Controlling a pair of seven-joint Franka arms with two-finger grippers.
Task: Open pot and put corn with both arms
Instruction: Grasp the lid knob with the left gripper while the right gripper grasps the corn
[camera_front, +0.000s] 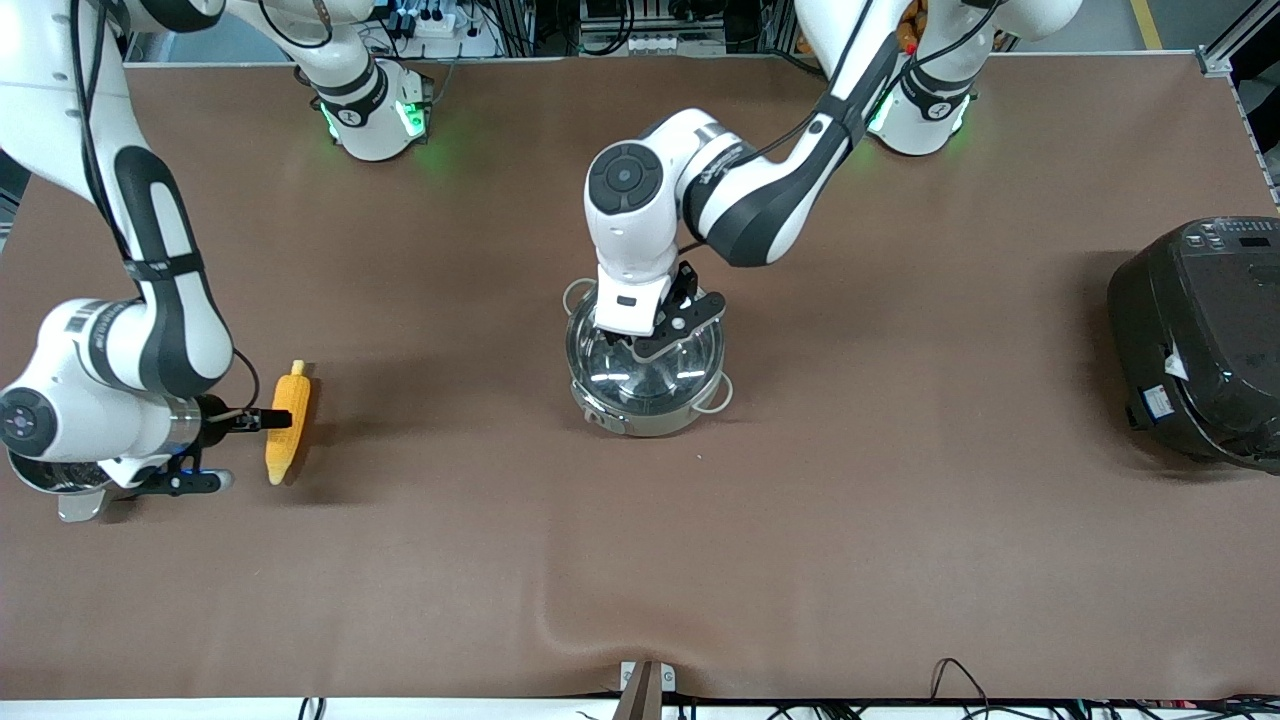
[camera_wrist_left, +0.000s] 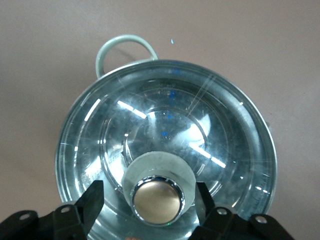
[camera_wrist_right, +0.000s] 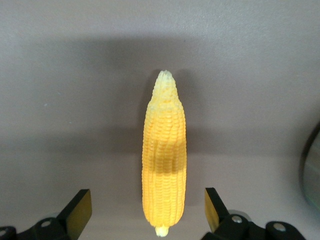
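Brown matting covers the whole tabletop (camera_front: 900, 560), with one shallow wrinkle at the edge nearest the front camera, beside a small bracket (camera_front: 646, 686) and trailing cables. Toward the right arm's end lies the corn (camera_front: 287, 422), flat on the tabletop and casting a soft shadow. The right pincer (camera_front: 236, 450) hangs low over the corn, fingers (camera_wrist_right: 79, 209) spread wide on either side of the cob's blunt end and not touching it. Partly hidden under that arm is a second steel pot (camera_front: 50, 478). At mid-tabletop stands the pot (camera_front: 646, 372), its glass lid (camera_wrist_left: 165, 145) in place and a wire loop handle (camera_wrist_left: 126, 50) visible at the rim. The left pincer (camera_front: 655, 345) is lowered over the lid, fingers (camera_wrist_left: 92, 200) open and flanking the coppery knob (camera_wrist_left: 158, 200) without gripping it. Toward the left arm's end sits a black rice cooker (camera_front: 1200, 340). Farthest from the front camera, the two arm bases glow green against a cluttered background of cables.
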